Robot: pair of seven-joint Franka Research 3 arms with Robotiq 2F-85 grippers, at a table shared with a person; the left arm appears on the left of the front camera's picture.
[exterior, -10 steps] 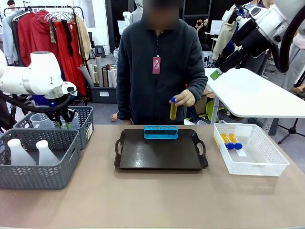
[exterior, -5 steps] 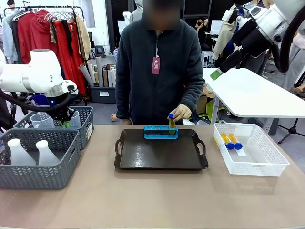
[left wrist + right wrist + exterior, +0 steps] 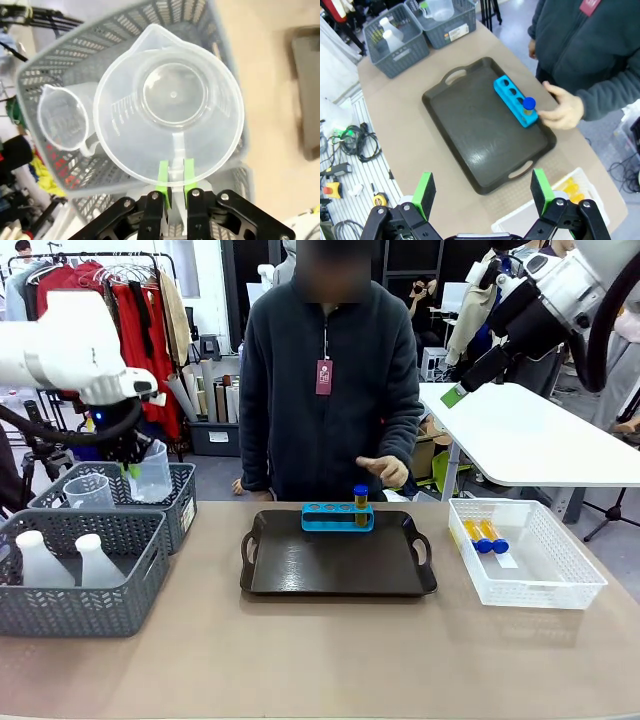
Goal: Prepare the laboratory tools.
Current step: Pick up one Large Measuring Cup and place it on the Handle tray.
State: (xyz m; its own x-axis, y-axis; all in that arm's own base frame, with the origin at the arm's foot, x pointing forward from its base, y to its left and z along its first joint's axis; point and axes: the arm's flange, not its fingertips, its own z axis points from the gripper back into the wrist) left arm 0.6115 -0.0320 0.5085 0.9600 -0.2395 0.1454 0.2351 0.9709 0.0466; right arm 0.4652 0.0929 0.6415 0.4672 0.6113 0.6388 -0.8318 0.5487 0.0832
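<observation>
My left gripper [image 3: 174, 176] is shut on the rim of a clear measuring beaker [image 3: 167, 105], by its handle. It holds the beaker [image 3: 150, 472] in the air above the rear grey basket [image 3: 182, 502]. A second beaker [image 3: 88, 490] stands in that basket. Two white conical flasks [image 3: 95, 560] stand in the front grey basket [image 3: 85, 608]. One yellow tube with a blue cap [image 3: 360, 502] stands in the blue rack [image 3: 325, 518] on the dark tray [image 3: 338, 560]. Two more tubes [image 3: 482, 536] lie in the white mesh basket [image 3: 545, 585]. My right gripper [image 3: 482, 192] hangs open high above the table.
A person stands at the far side, one hand [image 3: 385, 470] hovering just above and behind the rack. The bare tabletop [image 3: 320, 660] stretches in front of the tray. A white table [image 3: 540, 435] stands behind on the right.
My left gripper closed on the beaker and lifted it out of the rear basket. The person set the tube into the rack and let go of it.
</observation>
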